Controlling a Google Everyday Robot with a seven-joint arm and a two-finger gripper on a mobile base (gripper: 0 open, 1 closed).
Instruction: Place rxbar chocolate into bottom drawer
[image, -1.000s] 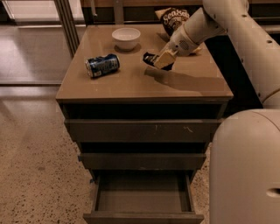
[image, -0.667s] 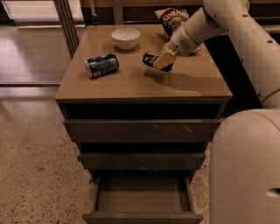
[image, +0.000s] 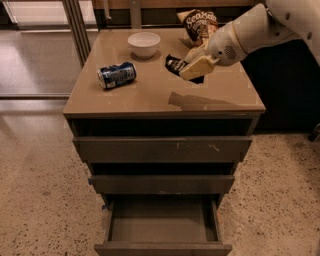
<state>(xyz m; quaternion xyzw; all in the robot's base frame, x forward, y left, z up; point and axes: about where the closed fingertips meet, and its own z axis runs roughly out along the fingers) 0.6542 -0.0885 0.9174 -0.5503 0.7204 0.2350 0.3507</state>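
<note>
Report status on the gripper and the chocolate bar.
Gripper above cabinet top, shut on rxbar chocolate. Bar lifted, not yet in bottom drawer. Drawer open, nothing seen in the way.

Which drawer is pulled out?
The bottom drawer: it sticks out, and you can see inside. The top drawer and middle drawer are pushed in. The claw holds the bar above the cabinet top.

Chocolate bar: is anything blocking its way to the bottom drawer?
Nothing visible. The claw holds the rxbar chocolate above the cabinet top, and the bottom drawer sits pulled open, sticking out past the middle drawer.
</note>
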